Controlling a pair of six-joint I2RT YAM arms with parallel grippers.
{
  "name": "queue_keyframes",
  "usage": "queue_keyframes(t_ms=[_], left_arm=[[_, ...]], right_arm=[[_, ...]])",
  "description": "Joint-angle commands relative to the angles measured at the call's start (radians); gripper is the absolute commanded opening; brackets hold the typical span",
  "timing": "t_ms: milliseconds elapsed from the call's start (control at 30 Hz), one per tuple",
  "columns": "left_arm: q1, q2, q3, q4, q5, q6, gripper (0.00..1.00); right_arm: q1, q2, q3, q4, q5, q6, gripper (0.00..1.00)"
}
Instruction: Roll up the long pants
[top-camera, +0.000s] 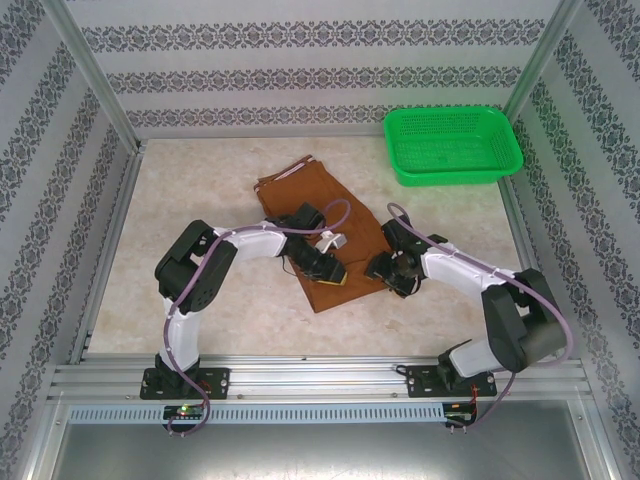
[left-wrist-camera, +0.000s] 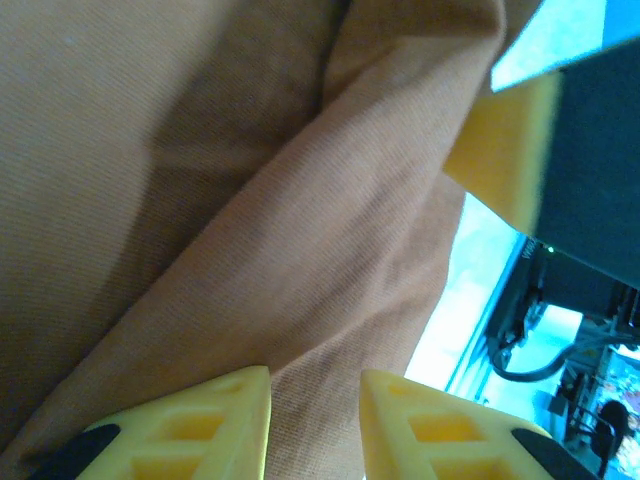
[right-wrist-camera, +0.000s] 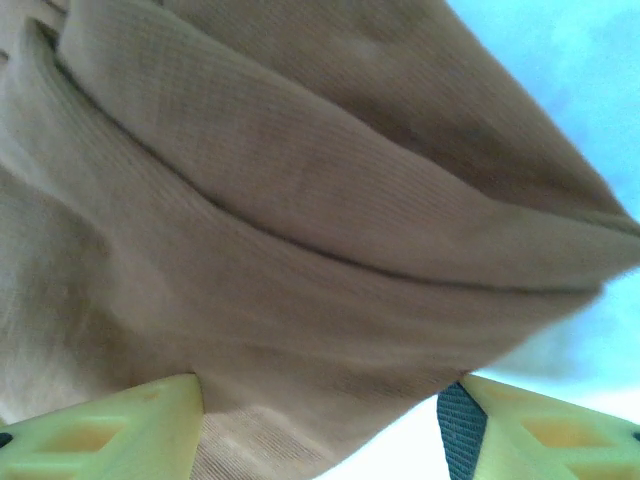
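The long pants (top-camera: 305, 200) lie folded near the green basket (top-camera: 452, 145), to its near-left; at their end farthest from it the left gripper (left-wrist-camera: 315, 425) is part open over a cloth fold and the right gripper (right-wrist-camera: 320, 430), jaws wider, is open at the thicker edge, likely to start the roll.

Basket (top-camera: 455, 178) behind-right of long pants (top-camera: 300, 190)

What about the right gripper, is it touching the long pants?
Touching. The right wrist view shows a fold of the long pants partway into the open right gripper, cloth against its left finger.
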Motion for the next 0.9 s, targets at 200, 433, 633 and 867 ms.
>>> queue_keyframes(t_ms=[200, 433, 633, 867], left_arm=[[-0.031, 0.024, -0.031, -0.079, 0.056, 0.043, 0.3], [-0.112, -0.205, -0.071, -0.177, -0.558, 0.245, 0.34], [-0.361, -0.423, -0.227, -0.075, -1.166, 0.393, 0.41], [-0.527, -0.366, -0.281, -0.01, -1.349, 0.461, 0.51]], right_arm=[[0.009, 0.179, -0.037, 0.155, -0.021, 0.056, 0.61], [0.009, 0.134, -0.087, 0.189, -0.046, 0.07, 0.0], [0.009, 0.05, -0.097, 0.139, -0.018, 0.072, 0.0], [0.016, 0.033, -0.099, 0.134, -0.038, 0.054, 0.0]])
